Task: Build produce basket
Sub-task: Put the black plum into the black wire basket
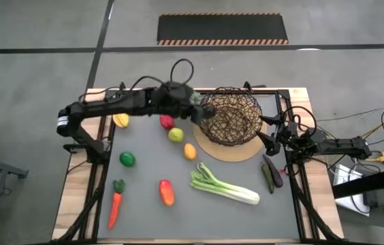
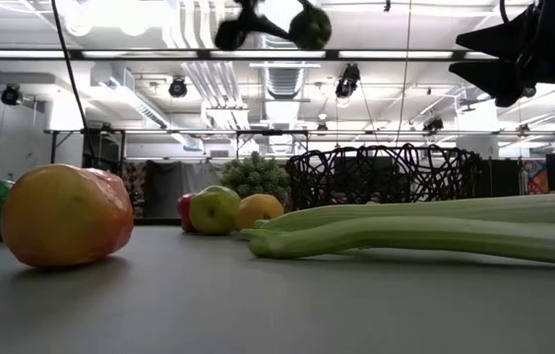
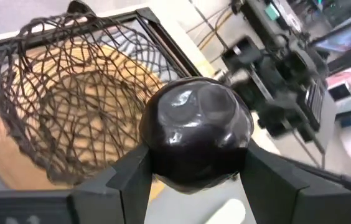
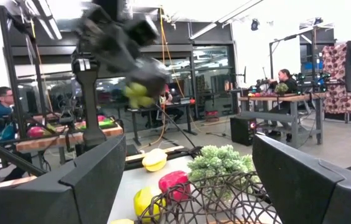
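1. Tabletop seen from above: a grey mat on a wooden table [image 1: 76,197], with two dark robot arms reaching in from the left and right edges of the frame.
2. Left gripper [image 1: 195,103] sits at upper centre of the high view, just beside the left rim of the round dark brown wire-mesh basket [image 1: 231,116]. Its fingers are closed partway around a round, glossy dark green piece of toy produce [image 3: 197,135] (it looks almost black in the left wrist view), held in the air.
3. Basket stands at upper right of centre on a flat tan round mat [image 1: 236,151]; the left wrist view looks down into its open mesh.
4. Right gripper [image 1: 268,138] waits at the right of the high view, near the basket's right rim, with its fingers spread wide and nothing between them.
5. Loose produce on the grey mat, high view:
   - yellow piece [image 1: 120,120] at upper left, beside the left arm
   - red piece [image 1: 167,122], yellow-green apple [image 1: 176,135] and orange piece [image 1: 190,151] in a diagonal row at centre
   - green round piece [image 1: 127,159] at left of centre
   - carrot with green top [image 1: 115,203] at lower left
   - red-orange piece [image 1: 167,192] at lower centre
   - green-white leek-like stalk [image 1: 222,185] lying below the tan mat
   - two long pieces, one dark purple and one dark green, at the right, side by side.
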`<action>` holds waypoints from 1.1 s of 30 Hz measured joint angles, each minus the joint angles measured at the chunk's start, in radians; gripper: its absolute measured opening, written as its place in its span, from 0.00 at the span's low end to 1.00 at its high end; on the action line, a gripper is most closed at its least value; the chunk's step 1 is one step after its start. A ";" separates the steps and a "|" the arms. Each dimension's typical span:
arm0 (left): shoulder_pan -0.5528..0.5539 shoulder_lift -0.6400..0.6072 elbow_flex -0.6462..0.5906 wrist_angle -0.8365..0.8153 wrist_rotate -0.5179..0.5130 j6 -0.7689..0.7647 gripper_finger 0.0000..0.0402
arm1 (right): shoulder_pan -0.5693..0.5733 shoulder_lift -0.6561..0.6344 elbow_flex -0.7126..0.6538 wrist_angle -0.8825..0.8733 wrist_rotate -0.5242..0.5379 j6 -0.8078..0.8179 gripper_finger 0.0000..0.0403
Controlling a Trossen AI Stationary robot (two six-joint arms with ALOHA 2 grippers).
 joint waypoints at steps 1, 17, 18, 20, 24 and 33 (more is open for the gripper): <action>0.022 0.015 -0.004 0.003 0.019 -0.001 0.48 | 0.000 0.000 0.000 0.000 0.000 0.000 0.82; 0.150 0.337 -0.001 0.372 0.340 -0.166 0.48 | 0.000 0.000 0.000 -0.020 0.001 -0.002 0.82; 0.149 0.352 -0.001 0.395 0.344 -0.177 0.48 | 0.000 0.000 0.000 -0.020 0.001 -0.002 0.82; 0.151 0.377 -0.001 0.422 0.366 -0.184 0.48 | 0.000 0.000 0.000 -0.023 0.001 -0.002 0.82; 0.152 0.397 -0.001 0.475 0.390 -0.185 0.48 | 0.000 0.000 0.000 -0.034 0.001 -0.005 0.82; 0.123 0.389 -0.003 0.785 0.467 -0.130 0.48 | 0.000 0.001 0.001 -0.004 0.023 -0.146 0.82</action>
